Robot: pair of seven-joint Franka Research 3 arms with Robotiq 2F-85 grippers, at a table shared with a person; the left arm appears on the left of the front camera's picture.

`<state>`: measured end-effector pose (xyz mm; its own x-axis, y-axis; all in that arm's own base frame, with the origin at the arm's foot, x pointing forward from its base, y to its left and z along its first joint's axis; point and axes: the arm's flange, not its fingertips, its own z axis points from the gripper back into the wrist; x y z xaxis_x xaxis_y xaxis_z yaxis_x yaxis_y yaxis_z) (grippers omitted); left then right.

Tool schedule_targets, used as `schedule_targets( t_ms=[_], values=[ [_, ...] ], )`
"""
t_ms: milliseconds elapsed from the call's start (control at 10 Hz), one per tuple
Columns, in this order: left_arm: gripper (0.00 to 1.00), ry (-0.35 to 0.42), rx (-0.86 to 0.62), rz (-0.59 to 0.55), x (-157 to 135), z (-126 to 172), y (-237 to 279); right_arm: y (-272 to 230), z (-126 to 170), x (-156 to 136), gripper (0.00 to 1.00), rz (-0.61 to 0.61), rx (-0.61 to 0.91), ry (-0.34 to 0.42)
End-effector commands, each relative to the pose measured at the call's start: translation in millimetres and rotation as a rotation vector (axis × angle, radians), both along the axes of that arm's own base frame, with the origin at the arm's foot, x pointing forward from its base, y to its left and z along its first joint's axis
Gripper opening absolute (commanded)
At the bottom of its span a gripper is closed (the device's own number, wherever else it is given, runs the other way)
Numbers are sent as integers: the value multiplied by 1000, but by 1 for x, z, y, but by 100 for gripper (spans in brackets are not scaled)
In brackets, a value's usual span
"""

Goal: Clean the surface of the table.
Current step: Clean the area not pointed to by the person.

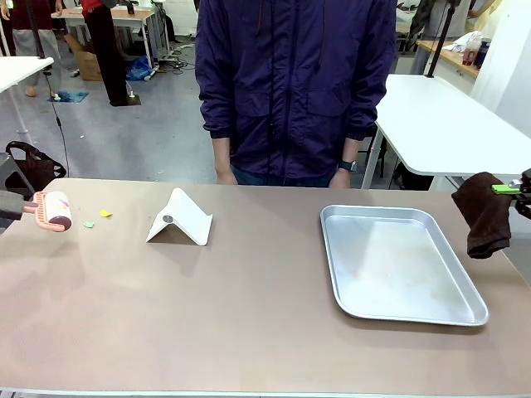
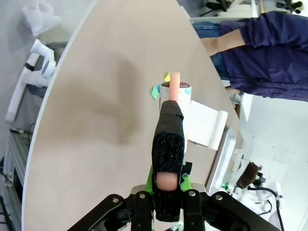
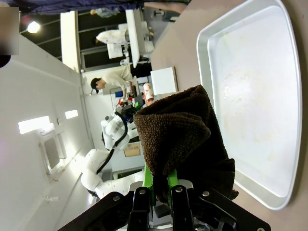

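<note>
The taupe-brown table [image 1: 249,323] carries a small yellow scrap [image 1: 105,213] and a green scrap [image 1: 89,224] near its far left. Just left of them hovers a lint roller [image 1: 53,209] with a pink handle, and my left gripper [image 2: 168,185] is shut on that handle. In the left wrist view the roller head [image 2: 176,91] points at the scraps [image 2: 155,91]. Off the table's right edge my right gripper [image 1: 508,189] is shut on a hanging dark brown cloth [image 1: 485,215]. That cloth [image 3: 180,139] bulges above the fingers of the right gripper [image 3: 161,190].
A shiny steel tray [image 1: 465,308] lies empty on the right half, also seen as the tray [image 3: 250,91] in the right wrist view. A white folded plastic piece [image 1: 180,218] stands left of centre. A person in a purple jacket [image 1: 290,83] stands at the far edge, hands down.
</note>
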<state>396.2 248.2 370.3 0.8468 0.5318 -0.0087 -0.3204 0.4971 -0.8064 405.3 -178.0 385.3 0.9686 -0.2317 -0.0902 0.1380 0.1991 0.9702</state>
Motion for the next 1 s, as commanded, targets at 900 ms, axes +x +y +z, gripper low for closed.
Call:
schedule_targets(
  t_ms=[900],
  values=[
    [21, 175, 128, -26, 61, -46, -19, 1, 5, 1, 13, 4, 1, 0]
  ],
)
